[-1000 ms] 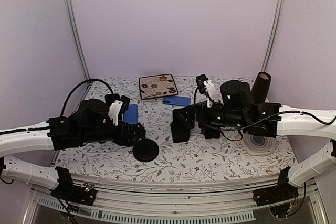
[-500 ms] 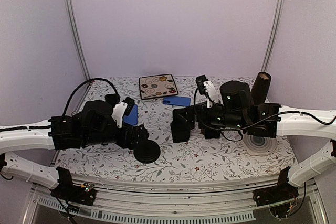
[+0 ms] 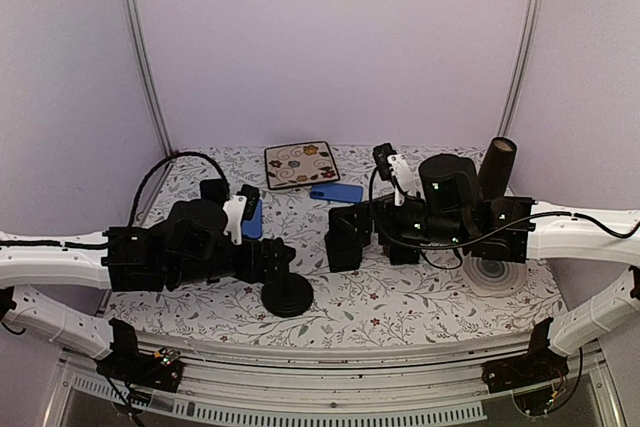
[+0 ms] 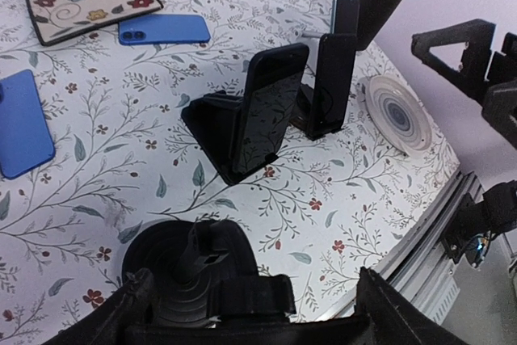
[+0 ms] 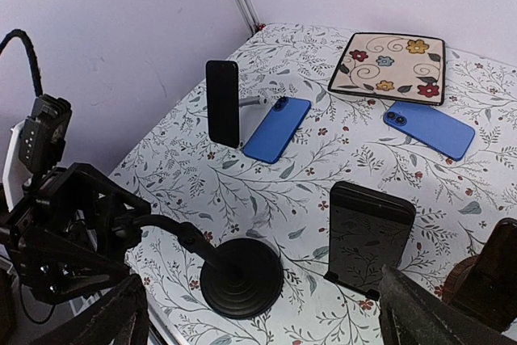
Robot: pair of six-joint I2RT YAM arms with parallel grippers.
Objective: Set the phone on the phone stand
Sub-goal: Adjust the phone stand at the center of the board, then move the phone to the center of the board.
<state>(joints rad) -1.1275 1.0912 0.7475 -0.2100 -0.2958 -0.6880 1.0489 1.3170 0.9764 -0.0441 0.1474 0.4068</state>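
Leaning against a wedge-shaped stand is a glossy black phone.

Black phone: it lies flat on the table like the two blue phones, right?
No. The black phone stands propped on its stand, as the left wrist view shows. The two blue phones do lie flat on the table.

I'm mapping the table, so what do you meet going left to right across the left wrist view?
First a blue phone at the left edge, second blue phone, black phone leaning on its stand, tall black stand, round patterned disc.
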